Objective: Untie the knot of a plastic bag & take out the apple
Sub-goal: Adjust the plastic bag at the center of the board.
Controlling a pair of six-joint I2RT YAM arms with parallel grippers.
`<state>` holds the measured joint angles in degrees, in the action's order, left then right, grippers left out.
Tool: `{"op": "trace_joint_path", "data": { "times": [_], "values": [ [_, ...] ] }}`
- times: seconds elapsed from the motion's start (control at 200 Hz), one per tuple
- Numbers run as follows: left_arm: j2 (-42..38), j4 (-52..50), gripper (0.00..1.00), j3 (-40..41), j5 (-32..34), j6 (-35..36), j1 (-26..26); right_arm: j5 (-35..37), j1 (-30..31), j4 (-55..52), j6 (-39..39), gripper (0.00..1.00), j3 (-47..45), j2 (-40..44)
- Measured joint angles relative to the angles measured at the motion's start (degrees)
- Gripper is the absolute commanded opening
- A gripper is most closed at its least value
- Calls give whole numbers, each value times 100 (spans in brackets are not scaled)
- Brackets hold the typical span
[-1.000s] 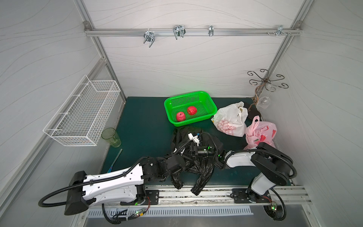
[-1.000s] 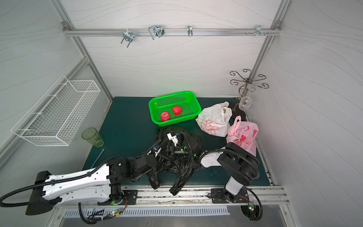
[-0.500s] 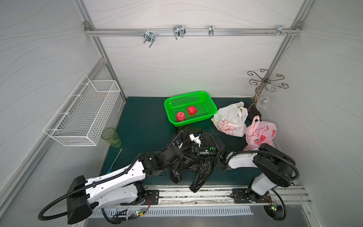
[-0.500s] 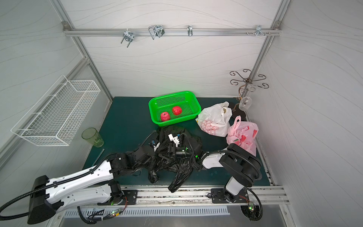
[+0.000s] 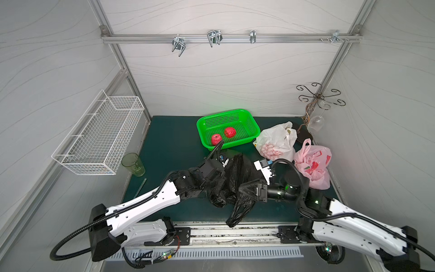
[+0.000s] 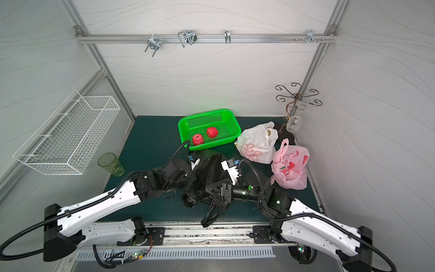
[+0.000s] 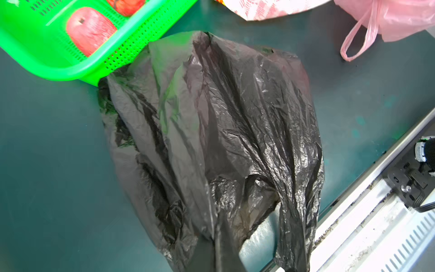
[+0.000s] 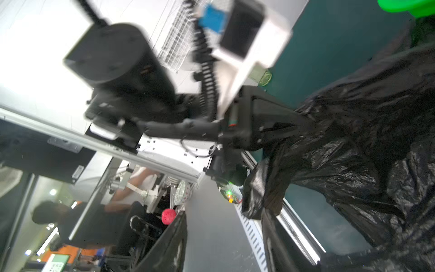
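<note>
Black plastic bag [image 5: 237,169] lies crumpled on the green surface [image 5: 169,141] between the arms, with one handle trailing over the front rail. The left claw [image 8: 302,123] is clamped on a fold of it. The right claw [image 5: 242,188] is pressed into the plastic, and I cannot tell its spread. No knot shows. Best, I judge, to anchor with the left while the right pinches only the knot's loose tail and draws it out slowly, without tearing. Beyond, the green basket [image 5: 249,117] holds two red apples [image 5: 216,139].
</note>
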<state>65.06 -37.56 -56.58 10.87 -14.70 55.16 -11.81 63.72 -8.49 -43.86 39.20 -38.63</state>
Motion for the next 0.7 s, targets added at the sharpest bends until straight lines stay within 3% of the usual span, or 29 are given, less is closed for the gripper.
{"op": "trace_joint_path", "data": {
  "times": [0.01,0.205,0.37,0.445,0.52,0.615,0.7],
  "values": [
    [7,-7,0,-11,-4,4,0,61,35,-96,96,0,26,24],
    [-13,-205,0,-295,-26,83,0,1062,824,-1226,717,0,-101,-577],
    [-208,-330,0,-352,-26,83,-2,1239,1178,-1228,831,0,-166,-1453],
    [-269,-389,0,-352,-46,81,-2,1274,1182,-1029,850,11,-140,-1777],
    [-317,-444,0,-352,-66,76,-2,1416,1185,-824,892,35,-68,-2144],
    [-374,-468,0,-350,-87,66,-2,1759,1191,-713,970,46,63,-2557],
    [-417,-466,0,-345,-129,52,-2,2120,1207,-647,1086,51,188,-2824]
  ]
}}
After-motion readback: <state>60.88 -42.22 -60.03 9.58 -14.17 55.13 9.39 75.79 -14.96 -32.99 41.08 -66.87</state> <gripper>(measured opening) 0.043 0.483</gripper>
